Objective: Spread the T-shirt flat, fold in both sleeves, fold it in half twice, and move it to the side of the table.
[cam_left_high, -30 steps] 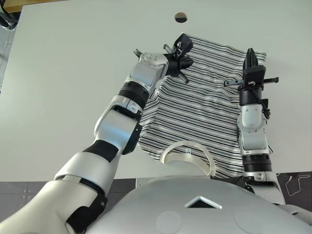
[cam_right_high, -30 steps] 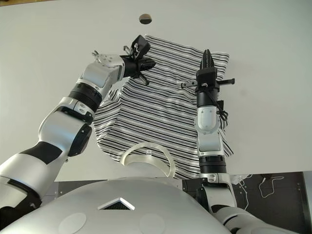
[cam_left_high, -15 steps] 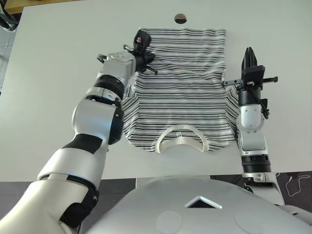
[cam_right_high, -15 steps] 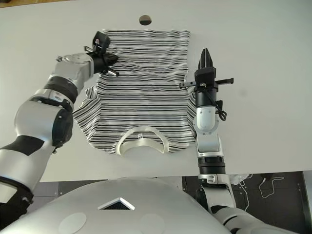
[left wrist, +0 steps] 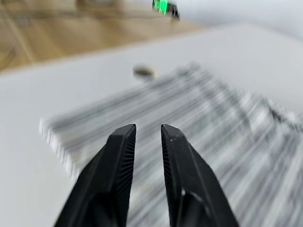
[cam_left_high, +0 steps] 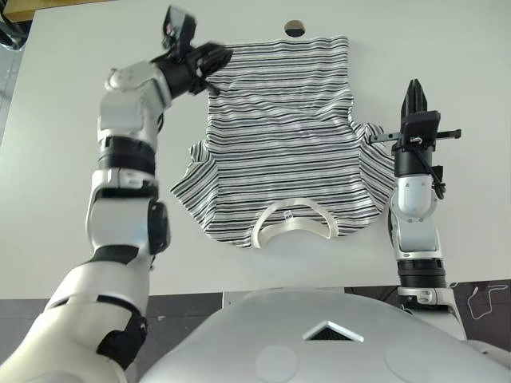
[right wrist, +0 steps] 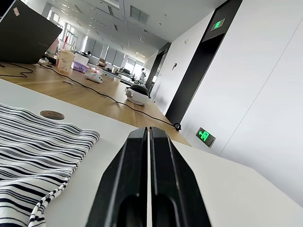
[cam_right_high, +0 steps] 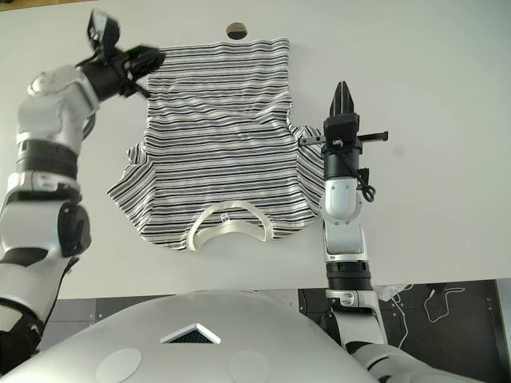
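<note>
The black-and-white striped T-shirt point(cam_left_high: 279, 128) lies spread on the white table point(cam_left_high: 72, 159), its white collar point(cam_left_high: 294, 225) nearest me and its hem at the far side. Both sleeves stick out, the left sleeve point(cam_left_high: 192, 171) rumpled, the right sleeve point(cam_left_high: 369, 152) partly bunched. My left gripper point(cam_left_high: 214, 57) hangs just above the hem's far left corner; in the left wrist view the left gripper point(left wrist: 148, 126) is narrowly open with nothing between its fingers. My right gripper point(cam_left_high: 413, 89) points away from me beside the right sleeve, shut and empty, as the right gripper point(right wrist: 149, 130) also shows in its wrist view.
A round hole point(cam_left_high: 295, 28) in the tabletop sits just beyond the hem. Bare table stretches to the left and right of the shirt. The table's near edge runs close below the collar.
My left gripper dragged the hem's left corner leftward and away, turning the skewed shirt square and spreading it, then let go and lifted. The right arm stayed nearly still.
</note>
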Available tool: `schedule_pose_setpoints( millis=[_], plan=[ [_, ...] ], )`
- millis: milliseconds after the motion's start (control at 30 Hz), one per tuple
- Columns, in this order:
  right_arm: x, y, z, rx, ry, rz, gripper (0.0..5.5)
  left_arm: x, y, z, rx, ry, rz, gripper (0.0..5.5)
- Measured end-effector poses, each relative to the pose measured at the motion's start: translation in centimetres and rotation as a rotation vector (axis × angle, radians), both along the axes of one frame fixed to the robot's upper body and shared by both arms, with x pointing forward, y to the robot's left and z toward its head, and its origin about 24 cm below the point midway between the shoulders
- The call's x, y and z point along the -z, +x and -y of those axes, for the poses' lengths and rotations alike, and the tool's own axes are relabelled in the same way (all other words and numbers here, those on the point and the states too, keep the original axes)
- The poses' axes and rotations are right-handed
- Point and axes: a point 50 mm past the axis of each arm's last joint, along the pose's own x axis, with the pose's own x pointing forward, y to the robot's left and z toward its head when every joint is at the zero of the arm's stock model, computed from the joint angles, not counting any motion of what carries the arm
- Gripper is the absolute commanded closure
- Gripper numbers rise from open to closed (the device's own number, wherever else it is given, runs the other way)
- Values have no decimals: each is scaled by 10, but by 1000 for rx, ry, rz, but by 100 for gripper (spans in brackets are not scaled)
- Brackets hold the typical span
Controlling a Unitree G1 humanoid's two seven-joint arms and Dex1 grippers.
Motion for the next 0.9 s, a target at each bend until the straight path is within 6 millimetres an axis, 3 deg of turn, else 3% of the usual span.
schedule_pose_setpoints(
  millis=[67, 133, 200, 267, 367, 433, 500, 800, 900],
  plan=[
    [1, -2, 0, 9, 5, -2, 540, 7, -32, -23, -6, 1, -118, 371],
    [2, -6, 1, 32, 18, -5, 540, 12, -78, -46, -9, -5, -293, 347],
    [1, -10, 4, 58, 21, -4, 540, 11, -118, -54, -2, -44, -445, 319],
    [1, -11, 11, 93, 20, -1, 540, 10, -139, -50, 11, -90, -563, 287],
    [2, -11, 13, 105, 19, -3, 540, 9, -136, -55, -17, -133, -616, 287],
    [2, -13, 17, 123, 18, -4, 540, 5, -128, -80, -99, -112, -638, 287],
    [4, -15, 18, 130, 11, -12, 540, 11, -127, -91, -124, -63, -663, 287],
    [3, -17, 18, 131, 3, -8, 540, 17, -121, -95, -29, -39, -652, 287],
    [4, -17, 18, 132, 2, -12, 540, 18, -123, -84, 38, -49, -673, 287]
  ],
)
